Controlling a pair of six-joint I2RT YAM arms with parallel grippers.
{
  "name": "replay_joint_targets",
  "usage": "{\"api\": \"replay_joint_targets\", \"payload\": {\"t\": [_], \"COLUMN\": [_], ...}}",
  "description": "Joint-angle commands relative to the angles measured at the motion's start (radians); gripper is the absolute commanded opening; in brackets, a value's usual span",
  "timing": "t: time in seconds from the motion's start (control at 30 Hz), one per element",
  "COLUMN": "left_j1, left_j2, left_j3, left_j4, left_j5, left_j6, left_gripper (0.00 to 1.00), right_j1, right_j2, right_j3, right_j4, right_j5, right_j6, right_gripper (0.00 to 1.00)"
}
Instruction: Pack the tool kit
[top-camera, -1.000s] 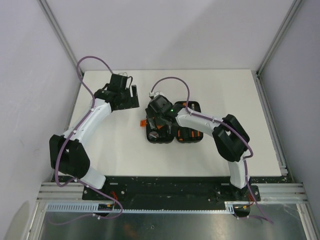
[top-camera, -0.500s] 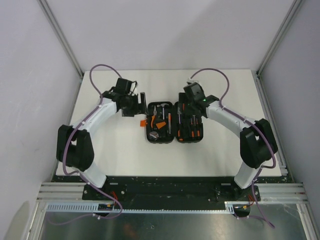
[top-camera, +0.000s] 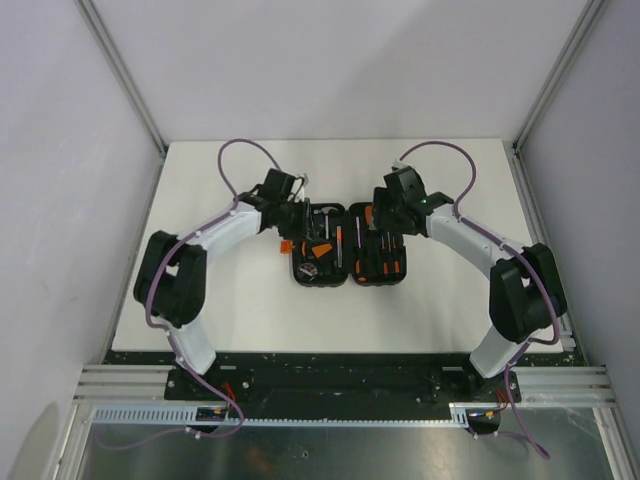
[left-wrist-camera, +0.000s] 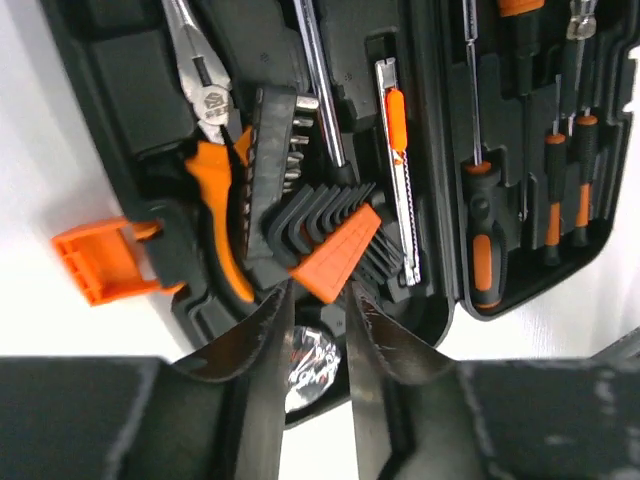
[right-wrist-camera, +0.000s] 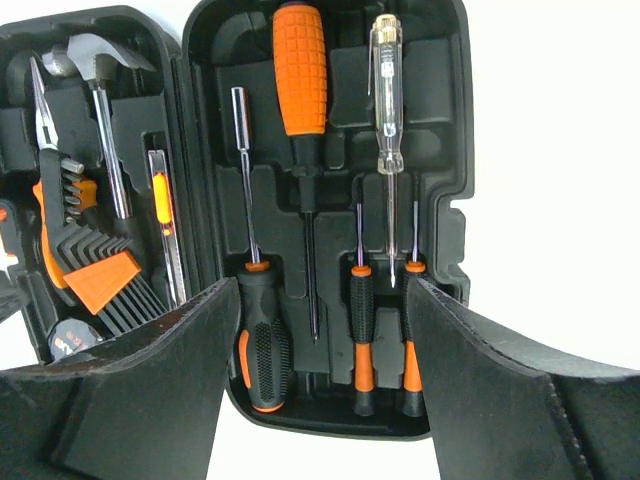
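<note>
Tool kit case (top-camera: 348, 262) lies open on worktop (top-camera: 220, 300). Left tool (left-wrist-camera: 320, 287) narrowly parted, empty; right tool (right-wrist-camera: 323, 282) spread wide, empty.

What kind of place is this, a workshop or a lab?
Probably a lab robot cell, not a workshop: white table fenced by plain panels on aluminium posts, with an open tool kit on it.
</note>
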Motion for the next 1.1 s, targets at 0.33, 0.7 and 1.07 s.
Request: {"api": "replay_joint_targets", "payload": {"t": [0.33, 0.7, 1.07], "left_j1": [-0.03, -0.036, -0.037], "left_j2": [0.173, 0.128, 0.111], "left_j3": [0.09, 0.104, 0.115], "left_j4": [0.114, 0.13, 0.165], "left_j5": [-0.097, -0.157, -0.212], "left_j6": [-0.07, -0.051, -0.047], "left_gripper": [0.11, 0.1, 0.11], "right_j1": [-0.048, -0.059, -0.066], "right_j2": [-0.096, -0.081, -0.071], "right_j3": [-0.069, -0.081, -0.085], "right_j4": [-0.015, -0.002, -0.011], "right_j5": [-0.012, -0.032, -0.039], "right_j6": [0.03, 0.031, 0.024], "right_gripper": [0.71, 0.7, 0.69]}}
